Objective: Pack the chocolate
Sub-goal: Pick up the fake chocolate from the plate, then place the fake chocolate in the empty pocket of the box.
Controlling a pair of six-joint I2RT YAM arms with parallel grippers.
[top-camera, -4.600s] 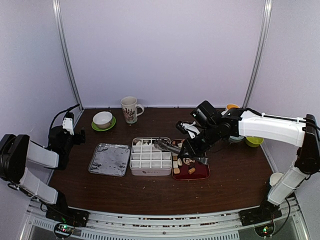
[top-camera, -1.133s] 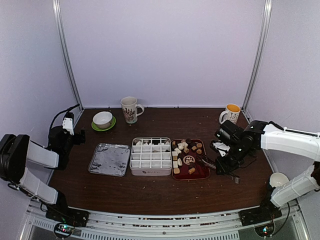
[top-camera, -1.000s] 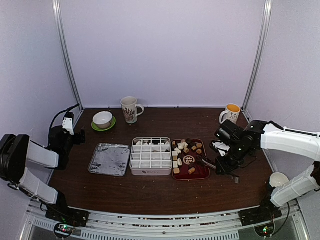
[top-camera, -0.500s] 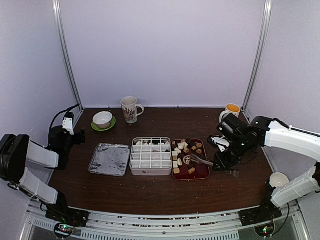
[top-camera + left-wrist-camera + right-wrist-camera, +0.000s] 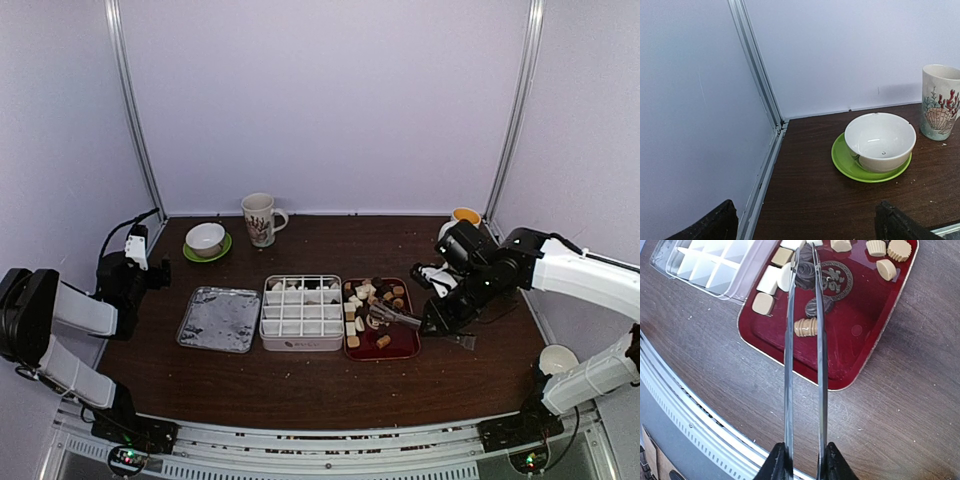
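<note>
Right gripper swings tongs in from right over tray; tips nearly closed, no chocolate pinched yet; grasp looks next.

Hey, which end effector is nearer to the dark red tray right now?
Right. The right end effector sits just off the tray's right edge, holding metal tongs out over it. The left end effector is open, far off to the tray's left.

The chocolate lies mostly in a tray right of the divided box, tongs over it; a flat pan lies left, bowl and mug behind
</note>
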